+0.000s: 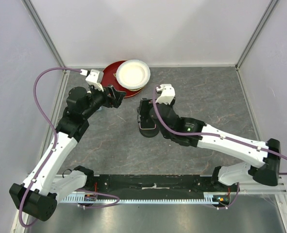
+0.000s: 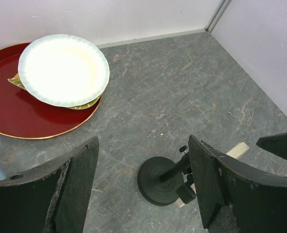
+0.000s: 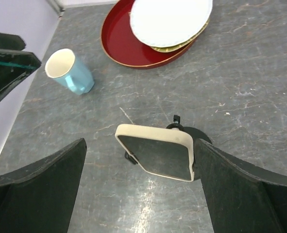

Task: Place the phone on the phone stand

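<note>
Black fingers (image 3: pixel 36 194) of the right tool (image 3: pixel 141 143) are seen closest in the right wrist view. They are spread wide and nothing is gripped. Between them the phone (image 3: pixel 155 154), a flat rounded rectangle with a glossy black screen and a pale cream case rim, is propped at a tilt on the phone stand (image 2: pixel 159 180), a small black stand with a round disc base and a thin post. One edge of the phone lies just beside the tool's right finger, though contact cannot be told; the opposite edge is kept well apart from the left finger. The stand's disc is set on the grey marbled surface (image 3: pixel 260 97) below the tool.

The left tool (image 2: pixel 143 141) is likewise open and empty, with the stand seen ahead of it, toward its right finger.

Beyond the right tool, to its left, a pale blue faceted mug (image 3: pixel 71 75) with a cream inside is stood upright. Farther ahead a round red tray (image 3: pixel 124 43) is placed, and on it a white round plate (image 3: pixel 170 19) is stacked over a gold-coloured plate (image 3: pixel 179 47).
</note>
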Controlling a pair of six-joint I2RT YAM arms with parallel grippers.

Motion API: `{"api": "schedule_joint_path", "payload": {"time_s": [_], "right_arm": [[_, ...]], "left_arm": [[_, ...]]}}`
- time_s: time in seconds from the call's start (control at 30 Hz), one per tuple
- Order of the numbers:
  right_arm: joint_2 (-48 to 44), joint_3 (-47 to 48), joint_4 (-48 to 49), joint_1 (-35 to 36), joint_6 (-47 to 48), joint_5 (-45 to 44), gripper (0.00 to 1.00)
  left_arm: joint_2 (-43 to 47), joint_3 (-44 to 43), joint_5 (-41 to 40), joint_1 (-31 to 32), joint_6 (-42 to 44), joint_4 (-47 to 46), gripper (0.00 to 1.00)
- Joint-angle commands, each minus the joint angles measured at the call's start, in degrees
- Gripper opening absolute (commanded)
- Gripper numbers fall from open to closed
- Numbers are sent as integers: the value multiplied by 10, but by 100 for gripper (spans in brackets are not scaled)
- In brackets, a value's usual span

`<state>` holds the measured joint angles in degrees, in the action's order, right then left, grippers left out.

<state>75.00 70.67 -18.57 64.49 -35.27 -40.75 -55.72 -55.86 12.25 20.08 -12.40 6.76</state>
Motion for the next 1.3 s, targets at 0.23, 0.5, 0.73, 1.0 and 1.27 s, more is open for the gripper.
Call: {"api": "schedule_joint_path", "payload": {"time_s": [0.23, 0.5, 0.73, 1.0, 1.27], "right_arm": [[73, 74, -75, 17, -12, -129, 98], [92, 82, -72, 16, 9, -115, 98], [110, 82, -60, 16, 8, -108, 98], [126, 87, -59, 17, -51, -131, 98], [131, 85, -76, 17, -98, -159, 95]], "left_arm": [[-1, 2, 6, -11, -24, -13, 79], [3, 5, 1, -11, -21, -13, 79], [11, 4, 1, -11, -18, -11, 79], [-4, 1, 21, -12, -31, -13, 79], [1, 3, 10, -12, -27, -11, 79]]}}
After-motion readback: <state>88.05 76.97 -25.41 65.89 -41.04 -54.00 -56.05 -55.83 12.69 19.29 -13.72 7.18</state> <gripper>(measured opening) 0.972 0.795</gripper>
